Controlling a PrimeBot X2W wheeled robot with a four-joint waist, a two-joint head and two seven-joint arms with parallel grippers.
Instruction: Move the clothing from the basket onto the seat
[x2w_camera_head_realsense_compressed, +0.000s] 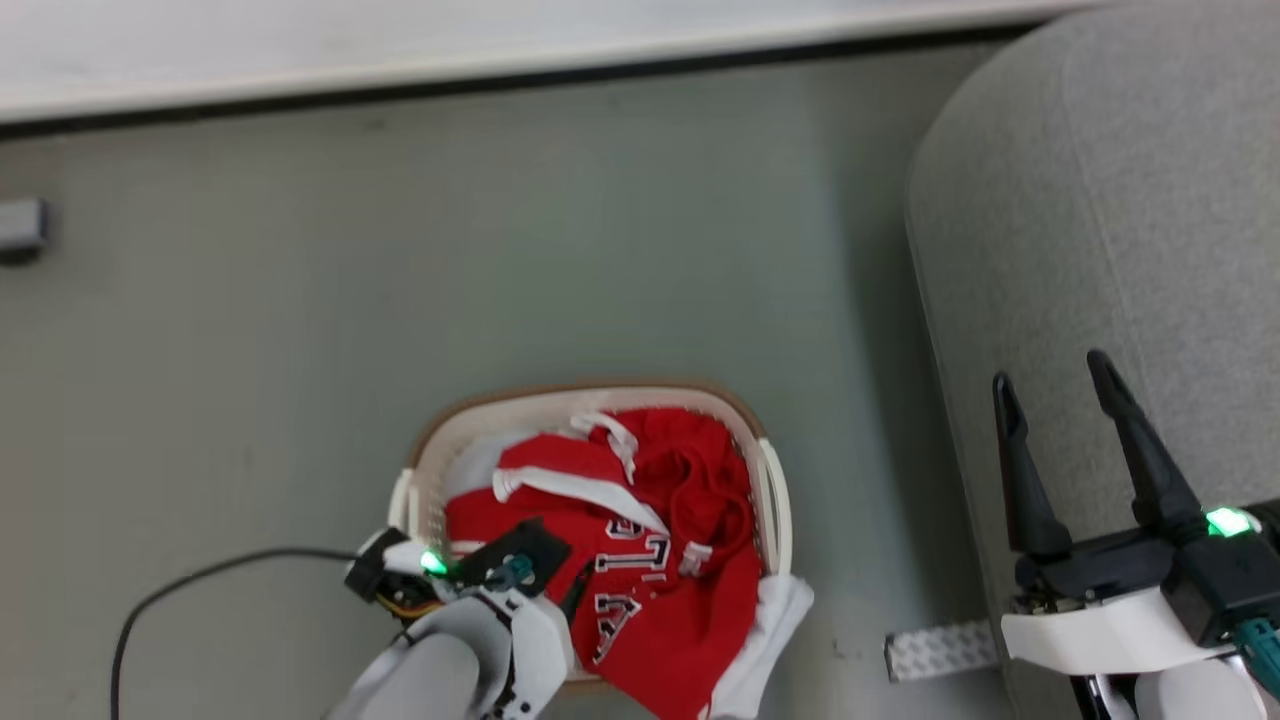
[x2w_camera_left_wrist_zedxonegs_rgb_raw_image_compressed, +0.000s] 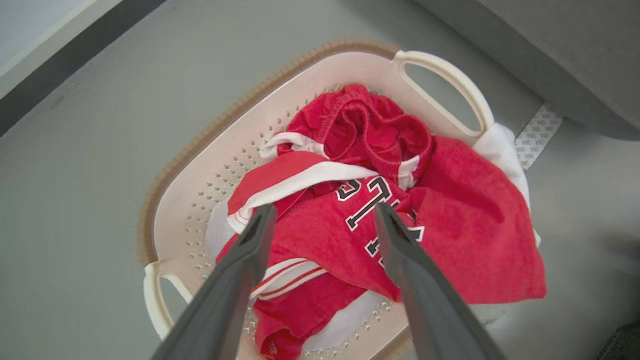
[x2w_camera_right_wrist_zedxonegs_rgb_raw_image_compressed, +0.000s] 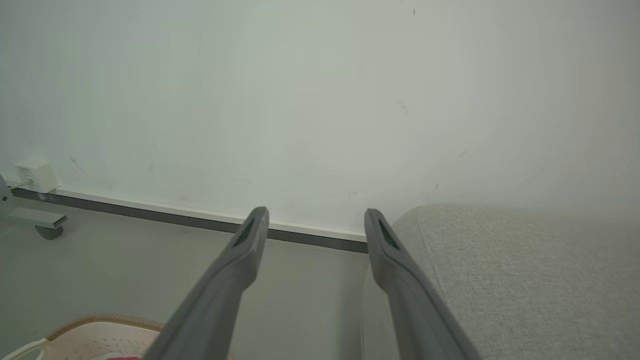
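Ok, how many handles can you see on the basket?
2: one handle on the basket's side facing the sofa, the other handle on the opposite side. None seems hidden.

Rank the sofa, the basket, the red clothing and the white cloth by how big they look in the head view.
Largest: sofa, cut off by the frame.
Next: basket and red clothing, too alike to rank.
Smallest: white cloth, partly covered.

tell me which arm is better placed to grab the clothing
Left. The left gripper hangs open over the clothing in the basket; the right gripper is open by the seat, away from the basket.
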